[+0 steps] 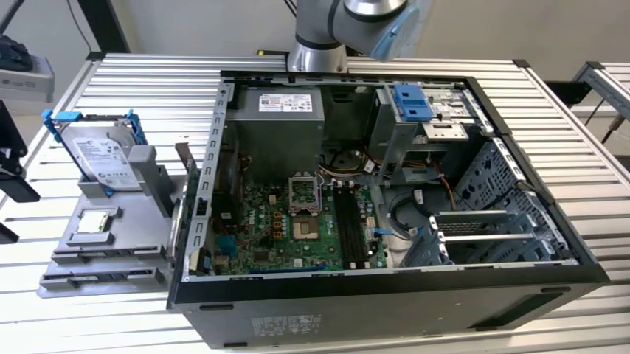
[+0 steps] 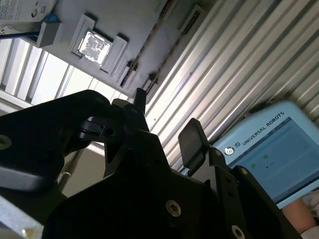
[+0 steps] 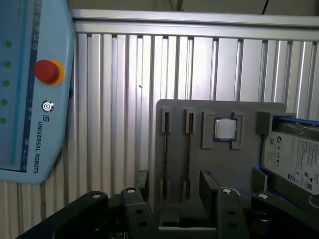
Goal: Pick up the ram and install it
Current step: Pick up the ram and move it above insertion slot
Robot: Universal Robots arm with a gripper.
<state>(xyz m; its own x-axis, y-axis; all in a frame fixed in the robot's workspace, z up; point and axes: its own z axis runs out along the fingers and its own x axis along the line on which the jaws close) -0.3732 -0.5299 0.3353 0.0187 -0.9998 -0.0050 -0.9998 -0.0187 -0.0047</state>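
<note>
My gripper hangs high over the slatted table, open, with nothing between its black fingers. Far below it lies the grey parts tray, which the exterior view shows at its left. Two narrow slots in the tray each hold a thin dark strip on edge. These look like the ram seen edge-on, and its flat face is hidden. The open computer case lies on its side, and the motherboard's long black slots show inside.
On the tray also sit a silver hard drive with blue clips and a small square processor chip. A light-blue teach pendant lies on the table, off to one side. The robot arm rises behind the case.
</note>
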